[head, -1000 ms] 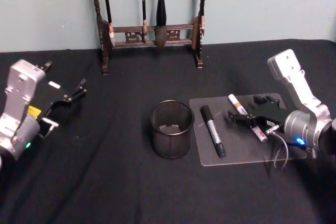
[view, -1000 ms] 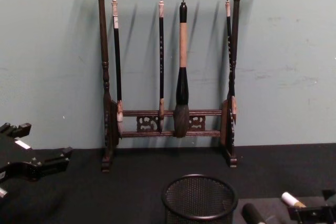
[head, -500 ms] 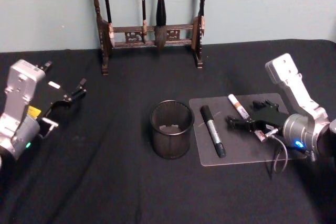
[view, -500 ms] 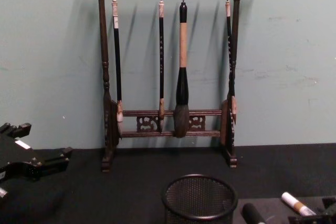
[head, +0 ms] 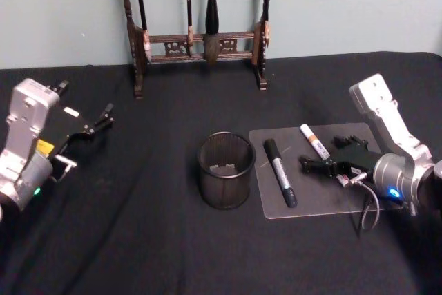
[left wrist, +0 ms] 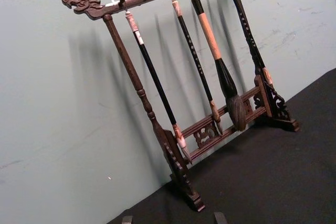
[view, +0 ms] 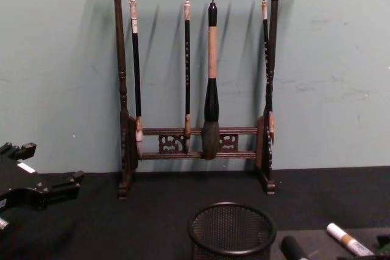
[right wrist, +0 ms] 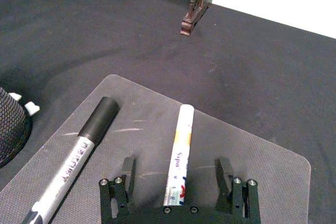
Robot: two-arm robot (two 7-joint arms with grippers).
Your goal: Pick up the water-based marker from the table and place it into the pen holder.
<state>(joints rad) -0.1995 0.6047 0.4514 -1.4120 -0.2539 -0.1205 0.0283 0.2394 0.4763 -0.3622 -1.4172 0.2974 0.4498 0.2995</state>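
Note:
The water-based marker (head: 315,141), white with a printed label, lies on a clear mat (head: 318,198) right of the pen holder (head: 226,170), a round black mesh cup. My right gripper (head: 323,154) is open and low over the marker's near end. In the right wrist view the marker (right wrist: 177,156) lies lengthwise between the gripper's (right wrist: 176,170) two spread fingers (right wrist: 127,169), untouched. The chest view catches the pen holder (view: 231,229) and the marker (view: 347,240) at the bottom. My left gripper (head: 97,126) hangs open and idle at the far left.
A thicker grey marker with a black cap (head: 280,172) lies on the mat between the pen holder and the white marker. A tall dark wooden brush rack (head: 200,39) with hanging brushes stands at the back against the wall. Black cloth covers the table (head: 138,240).
My right gripper has drawn back slightly along the white marker and sunk lower, dropping out of the chest view's corner. It stays open. The left arm has not moved.

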